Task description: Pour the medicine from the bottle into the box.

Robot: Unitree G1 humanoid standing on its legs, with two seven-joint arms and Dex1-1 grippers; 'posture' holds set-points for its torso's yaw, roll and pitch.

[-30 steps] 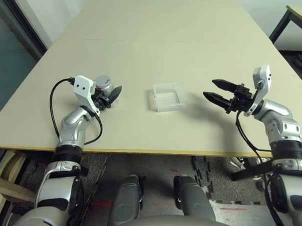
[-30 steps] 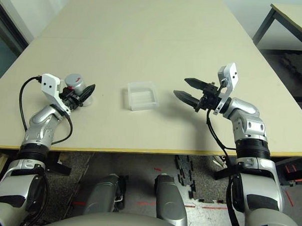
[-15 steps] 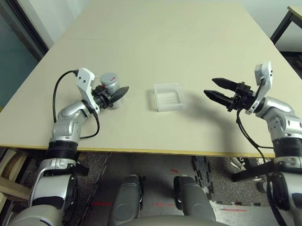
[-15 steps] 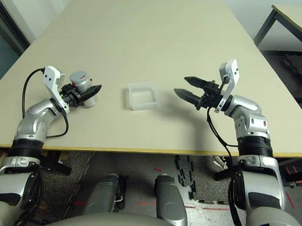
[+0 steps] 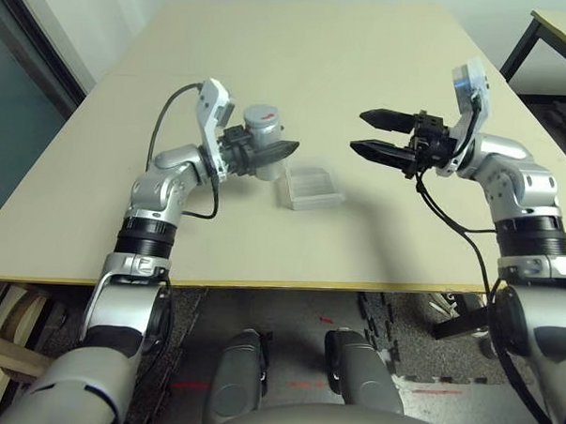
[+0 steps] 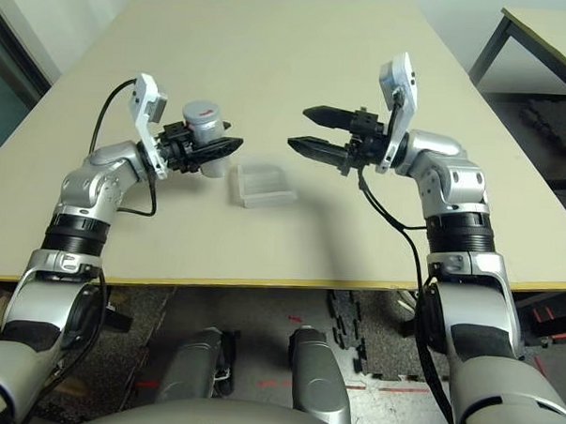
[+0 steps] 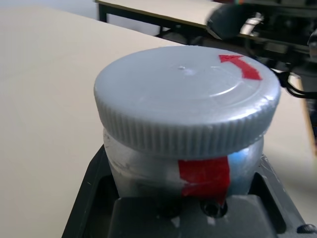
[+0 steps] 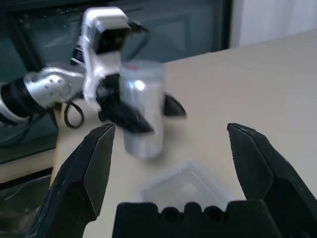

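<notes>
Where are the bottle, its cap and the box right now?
bottle [image 6: 206,143]: right eye view, side of the body held in the left pincer.
cap [image 7: 185,96]: left wrist view, flat top of the cap, on the bottle.
box [image 5: 311,185]: left eye view, inner floor.

Both arms raised over the table, wrists turned inward. Left gripper [image 5: 257,153] fingers clamped around the bottle [image 5: 261,128], held upright. Right gripper [image 5: 369,133] facing it, fingers spread wide, nothing between them.
</notes>
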